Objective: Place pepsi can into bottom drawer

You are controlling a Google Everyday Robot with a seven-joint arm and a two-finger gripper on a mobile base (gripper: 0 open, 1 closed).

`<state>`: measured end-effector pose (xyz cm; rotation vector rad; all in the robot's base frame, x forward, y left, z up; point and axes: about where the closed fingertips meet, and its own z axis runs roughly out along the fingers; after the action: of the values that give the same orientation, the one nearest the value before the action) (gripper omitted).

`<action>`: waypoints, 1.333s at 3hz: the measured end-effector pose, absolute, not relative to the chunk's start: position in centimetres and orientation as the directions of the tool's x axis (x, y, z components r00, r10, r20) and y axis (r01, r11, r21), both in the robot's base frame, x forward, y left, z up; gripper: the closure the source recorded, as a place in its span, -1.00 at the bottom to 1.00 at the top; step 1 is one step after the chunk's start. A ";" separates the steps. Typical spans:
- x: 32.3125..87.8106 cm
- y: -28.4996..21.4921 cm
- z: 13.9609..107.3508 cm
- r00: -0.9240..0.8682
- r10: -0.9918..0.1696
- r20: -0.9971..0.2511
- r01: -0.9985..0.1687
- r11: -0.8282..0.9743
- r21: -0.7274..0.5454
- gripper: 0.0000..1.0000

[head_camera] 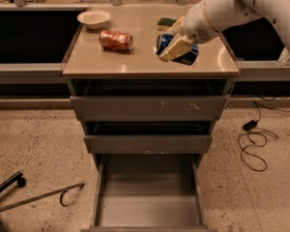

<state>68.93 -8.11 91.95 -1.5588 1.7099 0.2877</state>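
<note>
We see our gripper [176, 46] over the front right part of the table [135, 62], its jaws clamped on the pepsi can [189, 58], which lies tilted in the grasp. The can is lifted clear of the tabletop. To its left lies an orange-red can [116, 40] on its side, with a white bowl [94, 18] behind it. Below, the bottom drawer [150, 210] stands pulled out.

White arm [222, 11], tan claw [176, 47] above countertop [135, 62]
</note>
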 end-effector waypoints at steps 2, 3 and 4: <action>62.9 -8.6 91.6 0.049 -0.743 -0.668 -0.913 0.238 -0.331 1.00; 59.0 -8.8 90.7 0.050 -0.704 -0.708 -0.891 0.289 -0.350 1.00; 55.9 -7.6 84.2 0.040 -0.685 -0.728 -0.918 0.262 -0.297 1.00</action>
<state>55.92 -7.55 84.17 -1.4850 1.7053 0.3547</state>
